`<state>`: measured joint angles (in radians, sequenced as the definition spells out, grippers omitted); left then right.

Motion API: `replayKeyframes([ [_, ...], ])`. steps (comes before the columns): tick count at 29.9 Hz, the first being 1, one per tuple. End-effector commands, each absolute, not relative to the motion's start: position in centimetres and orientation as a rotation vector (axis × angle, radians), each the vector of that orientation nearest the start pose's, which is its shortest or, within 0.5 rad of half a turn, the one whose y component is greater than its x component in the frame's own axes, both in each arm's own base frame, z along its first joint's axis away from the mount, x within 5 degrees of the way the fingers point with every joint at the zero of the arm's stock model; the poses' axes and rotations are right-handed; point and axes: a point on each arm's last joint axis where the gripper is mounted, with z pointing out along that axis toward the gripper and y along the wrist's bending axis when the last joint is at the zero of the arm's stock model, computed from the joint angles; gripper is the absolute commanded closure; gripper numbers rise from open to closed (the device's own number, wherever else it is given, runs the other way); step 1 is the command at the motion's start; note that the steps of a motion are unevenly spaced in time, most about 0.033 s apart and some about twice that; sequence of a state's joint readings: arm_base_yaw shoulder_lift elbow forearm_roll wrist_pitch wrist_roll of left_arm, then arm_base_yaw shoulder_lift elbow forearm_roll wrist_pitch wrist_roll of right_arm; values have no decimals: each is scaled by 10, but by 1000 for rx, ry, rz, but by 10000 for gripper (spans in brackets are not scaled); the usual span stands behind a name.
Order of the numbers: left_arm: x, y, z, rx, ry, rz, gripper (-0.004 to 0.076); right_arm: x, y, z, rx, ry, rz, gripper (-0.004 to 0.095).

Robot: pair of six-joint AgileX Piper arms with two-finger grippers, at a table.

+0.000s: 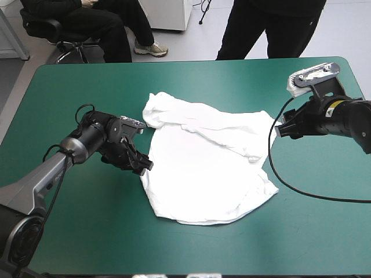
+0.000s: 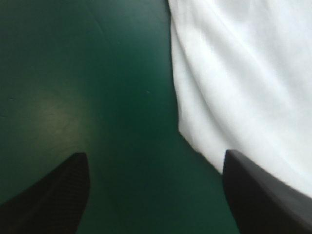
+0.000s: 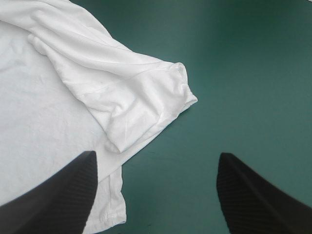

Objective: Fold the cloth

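Observation:
The white T-shirt (image 1: pixel 206 159) lies mostly spread on the teal-green cover, its far part folded over in a rumpled band. My left gripper (image 1: pixel 145 165) is low at the shirt's left edge, open; in the left wrist view the T-shirt (image 2: pixel 243 78) has its edge just ahead, one finger (image 2: pixel 263 200) over the cloth and the other over bare cover. My right gripper (image 1: pixel 279 130) hovers at the shirt's right side, open, with nothing between its fingers. In the right wrist view the folded sleeve (image 3: pixel 141 92) of the T-shirt lies just ahead of the fingers.
A person stands beyond the table's far edge (image 1: pixel 191 62), not over the top. The right arm's black cable hangs in a loop above the cover beside the shirt's right side. Bare teal-green cover (image 1: pixel 81 231) surrounds the shirt on all sides.

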<state>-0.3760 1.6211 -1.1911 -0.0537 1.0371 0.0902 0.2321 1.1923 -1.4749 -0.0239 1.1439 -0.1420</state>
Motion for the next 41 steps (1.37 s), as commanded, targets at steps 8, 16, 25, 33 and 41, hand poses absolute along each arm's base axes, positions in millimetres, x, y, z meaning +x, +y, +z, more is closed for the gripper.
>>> replayKeyframes([
  [8, 299, -132, 240, 616, 2894, -219, 260, 209, 48, 461, -444, 2225, 14, 260],
  [16, 294, -159, 219, 740, 2930, -181, 279, 209, 49, 461, -447, 2224, 22, 260],
  [25, 295, -160, 216, 732, 2943, -191, 545, 206, 52, 454, -591, 2253, 16, 260],
  [33, 294, -159, 216, 738, 2950, -182, 741, 205, 71, 397, -794, 2412, -12, 307],
  [41, 294, -159, 216, 739, 2946, -180, 741, 200, 73, 302, -885, 2588, -57, 318],
])
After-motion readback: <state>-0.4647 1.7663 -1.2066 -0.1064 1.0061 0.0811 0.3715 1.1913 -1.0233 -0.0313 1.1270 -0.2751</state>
